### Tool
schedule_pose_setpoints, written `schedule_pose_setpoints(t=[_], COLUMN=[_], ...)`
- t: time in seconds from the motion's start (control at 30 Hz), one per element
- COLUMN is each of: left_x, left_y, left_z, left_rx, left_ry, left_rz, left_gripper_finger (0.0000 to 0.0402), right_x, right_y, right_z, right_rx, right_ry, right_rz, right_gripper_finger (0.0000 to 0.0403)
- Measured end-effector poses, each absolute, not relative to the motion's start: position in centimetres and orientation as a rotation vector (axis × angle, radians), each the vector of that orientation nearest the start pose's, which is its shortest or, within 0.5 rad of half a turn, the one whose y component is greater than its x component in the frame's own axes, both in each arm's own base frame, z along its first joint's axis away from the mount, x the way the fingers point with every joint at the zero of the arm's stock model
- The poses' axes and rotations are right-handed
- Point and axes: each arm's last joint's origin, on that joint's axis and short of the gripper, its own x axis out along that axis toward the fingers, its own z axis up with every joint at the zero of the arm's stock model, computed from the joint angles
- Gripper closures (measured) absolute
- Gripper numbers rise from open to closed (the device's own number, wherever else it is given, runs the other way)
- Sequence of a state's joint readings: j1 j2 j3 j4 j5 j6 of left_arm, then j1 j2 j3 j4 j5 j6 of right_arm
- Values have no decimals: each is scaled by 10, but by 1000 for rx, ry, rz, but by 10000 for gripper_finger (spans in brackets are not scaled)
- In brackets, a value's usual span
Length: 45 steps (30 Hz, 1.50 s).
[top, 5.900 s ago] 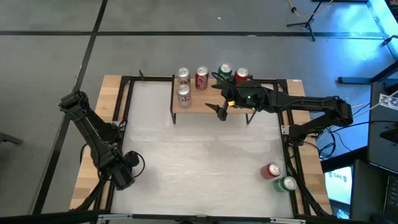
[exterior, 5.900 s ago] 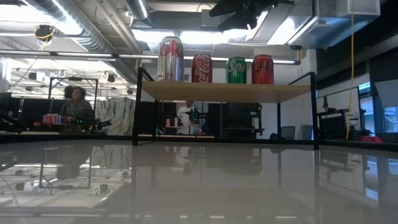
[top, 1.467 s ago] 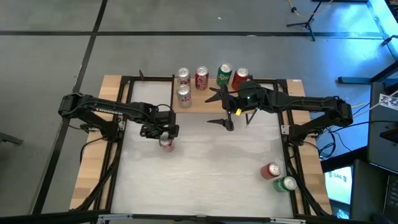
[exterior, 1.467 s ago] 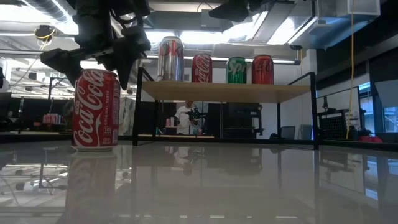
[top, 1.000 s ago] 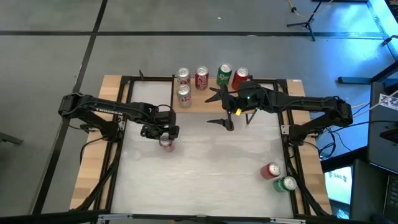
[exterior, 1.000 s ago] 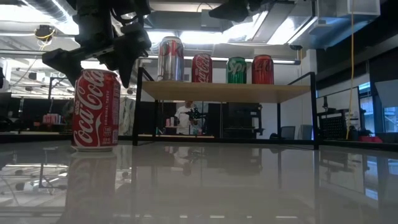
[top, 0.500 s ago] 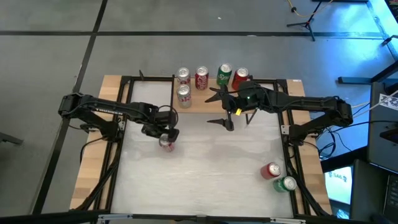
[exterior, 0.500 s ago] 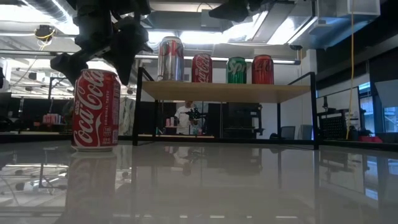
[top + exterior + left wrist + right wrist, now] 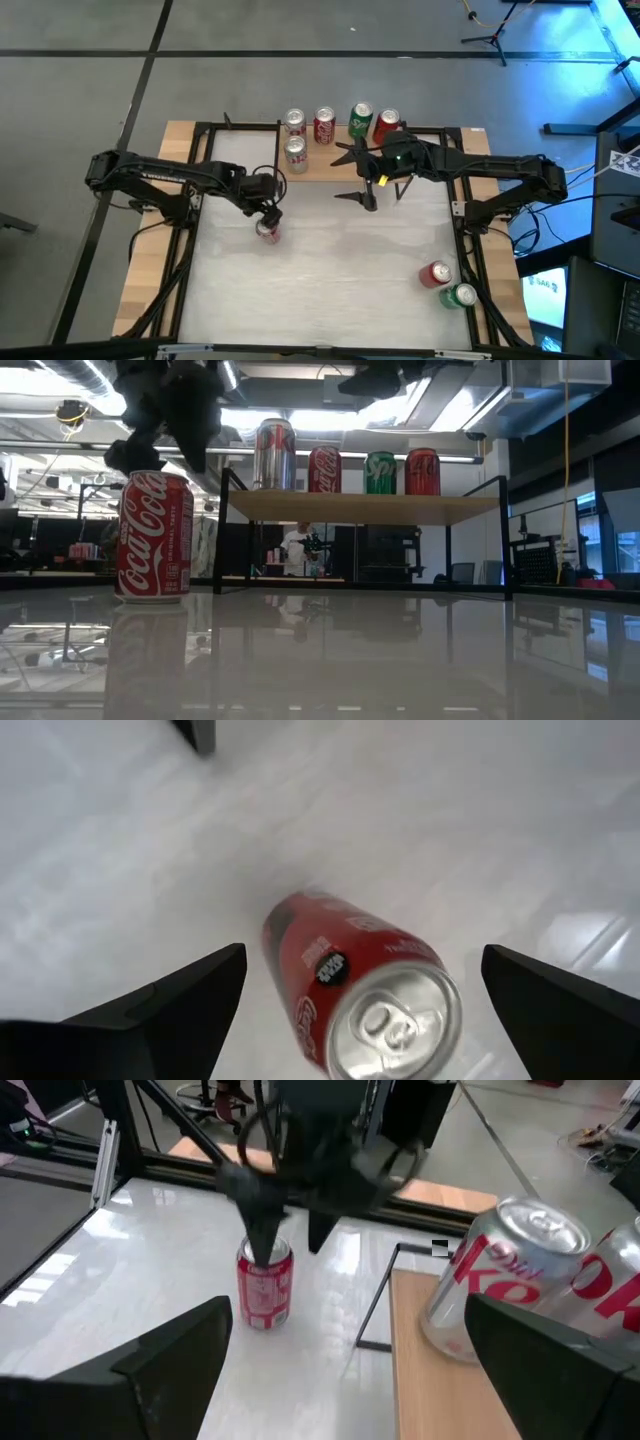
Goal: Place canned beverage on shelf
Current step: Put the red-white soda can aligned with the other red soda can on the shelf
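A red Coca-Cola can (image 9: 153, 537) stands upright on its base on the white table, left of the shelf; it also shows in the high view (image 9: 267, 231). My left gripper (image 9: 160, 455) is open just above the can's top, touching nothing; its fingers (image 9: 160, 1015) stand wide on either side of the can (image 9: 360, 995). The shelf (image 9: 365, 506), a light wood plank on black legs, carries several cans. My right gripper (image 9: 355, 176) is open and empty, above the shelf's near edge.
On the shelf stand silver cans (image 9: 295, 152), a red can (image 9: 324, 126), a green can (image 9: 361, 118) and another red can (image 9: 388, 123). A red can (image 9: 436, 273) and a green can (image 9: 460, 295) are at the table's near right. People show in the room beyond.
My left gripper has moved across from the table's left side to the red can and turned, so that its fingers now stand above the can. The can now stands upright in a spot on the table that was empty before.
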State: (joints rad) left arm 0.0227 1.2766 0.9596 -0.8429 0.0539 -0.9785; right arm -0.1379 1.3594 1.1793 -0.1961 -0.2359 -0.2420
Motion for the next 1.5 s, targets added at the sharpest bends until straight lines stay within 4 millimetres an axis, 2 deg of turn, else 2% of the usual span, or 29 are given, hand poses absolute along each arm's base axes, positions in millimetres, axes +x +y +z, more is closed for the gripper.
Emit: schedule_pose_setpoints(t=[0.13, 0.33, 0.73, 1.07, 1.5], left_x=[226, 224, 223, 224, 233], left_y=[-1, -12, -30, -44, -48], left_z=[259, 262, 262, 257, 242], left_rx=[-822, -760, -413, -315, -212], left_ry=[1053, 1059, 1056, 1090, 1141], left_rz=[452, 383, 280, 198, 242], left_gripper_finger=[10, 10, 10, 10, 10], right_x=[303, 303, 303, 303, 303], right_y=[-35, -35, -36, -36, -36], right_z=[340, 340, 340, 340, 340], right_rx=[-166, -166, -168, -168, -168], right_ry=[372, 372, 375, 375, 374], right_rz=[143, 143, 126, 127, 128], right_gripper_finger=[8, 8, 8, 8, 8])
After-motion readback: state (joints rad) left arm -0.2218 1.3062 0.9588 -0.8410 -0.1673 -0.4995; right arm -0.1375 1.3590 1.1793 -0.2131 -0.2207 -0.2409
